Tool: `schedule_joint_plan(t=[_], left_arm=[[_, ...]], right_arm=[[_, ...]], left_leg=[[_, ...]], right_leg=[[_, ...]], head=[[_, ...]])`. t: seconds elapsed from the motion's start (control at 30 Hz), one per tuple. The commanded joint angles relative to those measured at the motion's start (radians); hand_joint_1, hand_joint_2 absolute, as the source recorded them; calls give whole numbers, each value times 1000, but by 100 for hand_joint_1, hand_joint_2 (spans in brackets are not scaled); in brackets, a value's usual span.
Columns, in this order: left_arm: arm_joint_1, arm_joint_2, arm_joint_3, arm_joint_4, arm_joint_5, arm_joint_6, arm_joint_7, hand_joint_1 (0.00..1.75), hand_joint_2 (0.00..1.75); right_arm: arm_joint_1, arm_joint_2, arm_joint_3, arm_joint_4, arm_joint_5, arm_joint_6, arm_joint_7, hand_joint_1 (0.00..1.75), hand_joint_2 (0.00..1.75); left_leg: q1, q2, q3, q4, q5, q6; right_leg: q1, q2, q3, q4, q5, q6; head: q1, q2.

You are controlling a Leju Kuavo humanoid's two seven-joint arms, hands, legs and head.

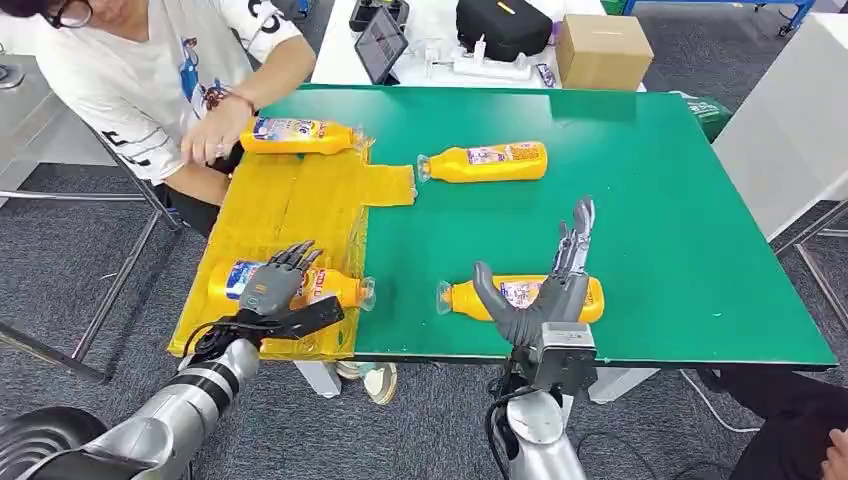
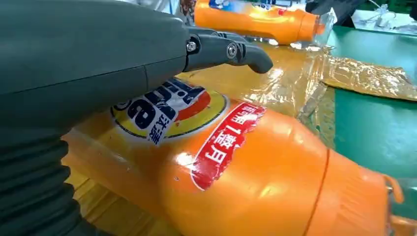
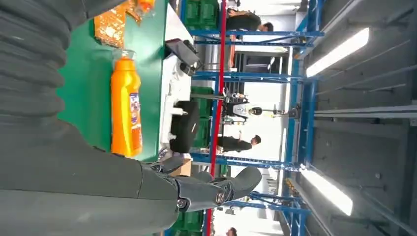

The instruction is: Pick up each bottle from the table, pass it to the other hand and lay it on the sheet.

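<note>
Here your left hand [image 1: 278,285] lies over the near bottle on the sheet [image 1: 290,284], fingers draped across its label, but the hand is open and does not grip it. In the left wrist view that bottle [image 2: 255,182] lies on its side on the crinkled yellow sheet [image 2: 290,83], cap end towards the green surface. The sheet [image 1: 290,200] runs along the left edge of the bench [image 1: 680,230], and the bottle sits close to the near left corner, so you have little margin before the front lip.

Your right hand [image 1: 545,290] stands released, fingers spread and pointing away from you, thumb out to the left, just in front of the near bottle on the green [image 1: 590,297], which lies beside the front edge. Right of it the green top is open out to the far right edge.

A third bottle [image 1: 485,162] lies mid-bench, well apart from both hands. A fourth bottle [image 1: 300,135] lies at the sheet's far end, with a person's hand [image 1: 212,135] on its base. Behind the bench stand a cardboard box [image 1: 603,50] and a black bag [image 1: 503,25].
</note>
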Motion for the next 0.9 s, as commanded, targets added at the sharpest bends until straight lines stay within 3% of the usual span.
schedule_joint_plan(t=[0.03, 0.2, 0.37, 0.43, 0.5, 0.57, 0.6, 0.67, 0.7, 0.73, 0.9], left_arm=[[63, -5, 106, 48, 119, -196, -80, 0, 0], [75, -7, 150, 40, 214, -317, -118, 0, 0], [114, -33, 342, -30, 539, -575, -255, 0, 0], [143, -71, 409, -132, 677, -534, -271, 0, 0], [170, -133, 482, -299, 796, -327, -328, 0, 0], [196, -140, 446, -418, 829, -222, -318, 0, 0], [207, -142, 432, -471, 806, -116, -351, 0, 175], [259, -128, 354, -623, 762, 49, -351, 0, 175], [272, -115, 323, -653, 738, 105, -351, 0, 175], [307, -101, 265, -725, 695, 208, -351, 0, 175], [359, -90, 201, -797, 673, 293, -351, 0, 175]], right_arm=[[-55, 5, -47, 128, 1, 35, 1, 0, 175], [-69, 5, -55, 161, 1, 41, 1, 0, 175], [-82, 7, -53, 225, 3, 61, 1, 0, 175], [-87, 3, -48, 274, 40, 79, 6, 0, 175], [-103, -26, -11, 340, 141, 126, 106, 0, 175], [-118, -40, -1, 384, 182, 156, 133, 0, 175], [-127, -59, 13, 402, 238, 157, 173, 0, 175], [-144, -116, 38, 419, 350, 186, 280, 0, 175], [-146, -129, 23, 419, 361, 183, 284, 0, 175], [-168, -187, 44, 427, 445, 227, 372, 0, 175], [-192, -259, 23, 427, 495, 332, 448, 0, 175]], left_leg=[[0, 5, 5, -3, 0, 1], [0, 6, 10, -4, 1, 1], [0, 4, 14, -3, 0, 1], [0, 3, 14, -3, 0, 1], [1, 5, 12, -4, 1, 2], [1, 2, 9, -2, 1, 1], [1, 1, 9, -1, 1, 1], [2, 4, 7, -1, 1, 1], [2, 5, 5, 0, 0, 1], [2, 6, 4, 0, 0, 1], [0, 3, -1, 0, 1, 1]], right_leg=[[0, 4, 3, -2, 1, -2], [1, 5, 8, -4, 3, -4], [0, 3, 12, -2, 1, -2], [0, 2, 13, -2, 1, -2], [2, 3, 10, -4, 2, -4], [2, 0, 9, -3, 2, -3], [2, 0, 9, -3, 1, -3], [2, 2, 6, -2, 2, -3], [3, 3, 4, -2, 2, -3], [3, 3, 1, -2, 3, -3], [1, 0, -1, -2, 2, -4]], head=[[0, 0], [0, 0], [0, 0], [0, 0], [0, 0], [0, 0], [0, 0], [0, 0], [0, 0], [0, 0], [0, 0]])
